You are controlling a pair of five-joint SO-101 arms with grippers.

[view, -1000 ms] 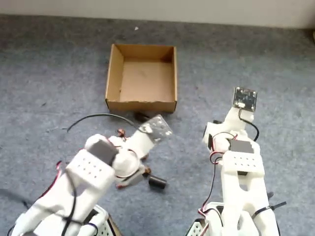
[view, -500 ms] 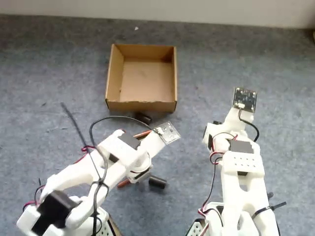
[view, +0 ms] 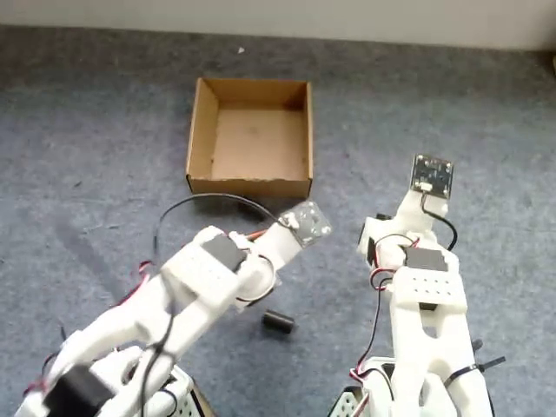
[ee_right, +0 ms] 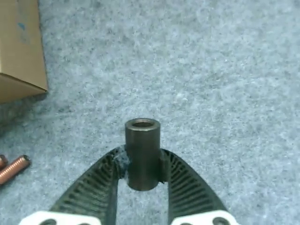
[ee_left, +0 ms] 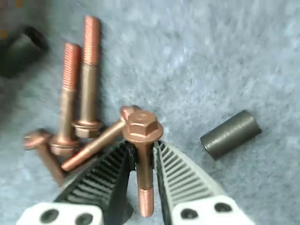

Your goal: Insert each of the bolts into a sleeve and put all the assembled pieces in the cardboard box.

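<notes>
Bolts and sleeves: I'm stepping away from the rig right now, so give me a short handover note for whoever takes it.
Left gripper: shut on a bolt, whose head sits just past the fingertips.
Right gripper: shut on a sleeve, open end facing away from the wrist.
On the carpet: four more bolts in a loose pile, and a loose sleeve beside the left arm.
Cardboard box: beyond the arms, holds no pieces.
Done: one bolt and one sleeve picked up.
Left: insert the held bolt into the held sleeve, box it, then repeat for the rest.
</notes>
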